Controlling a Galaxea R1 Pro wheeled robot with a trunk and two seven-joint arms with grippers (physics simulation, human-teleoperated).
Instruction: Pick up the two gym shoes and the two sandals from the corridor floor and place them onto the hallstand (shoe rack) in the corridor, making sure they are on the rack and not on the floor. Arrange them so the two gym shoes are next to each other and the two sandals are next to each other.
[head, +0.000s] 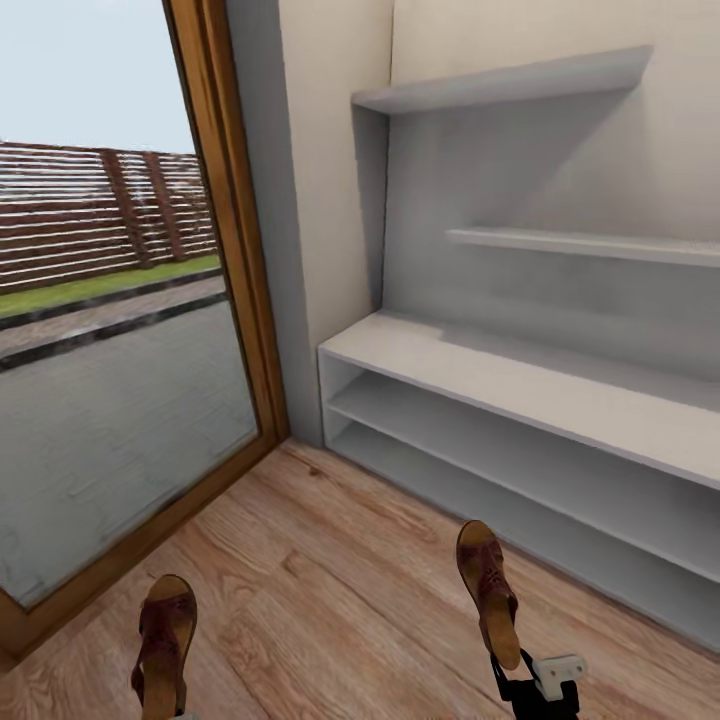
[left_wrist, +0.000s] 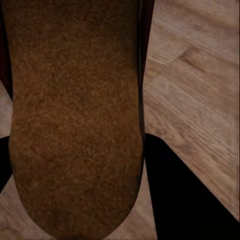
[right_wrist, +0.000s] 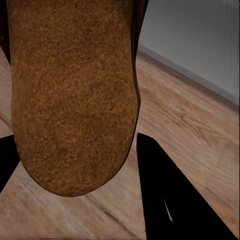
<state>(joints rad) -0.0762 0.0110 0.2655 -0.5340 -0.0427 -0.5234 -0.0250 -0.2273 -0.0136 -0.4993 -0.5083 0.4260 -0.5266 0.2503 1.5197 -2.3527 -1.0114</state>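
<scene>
Left sandal (head: 165, 645) grasped in left fingers (left_wrist: 175, 200), right sandal (head: 487, 590) grasped in right fingers (right_wrist: 170, 200), both held above floor (head: 330, 590), long axes pointing toward hallstand (head: 520, 390), toes forward.

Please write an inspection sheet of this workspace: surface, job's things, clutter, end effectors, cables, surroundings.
Surface: corridor floor of light brown wood planks.
Job's things: left sandal and right sandal both raised above the floor; hallstand light grey, with nothing on the visible shelves.
Clutter: nothing seen.
End effectors: right end effector shut on the right sandal's heel; left end effector shut on the left sandal, whose cork footbed lies between its dark fingers.
Cables: nothing seen.
Surroundings: wood-framed glass door, with a road and a fence outside.
</scene>
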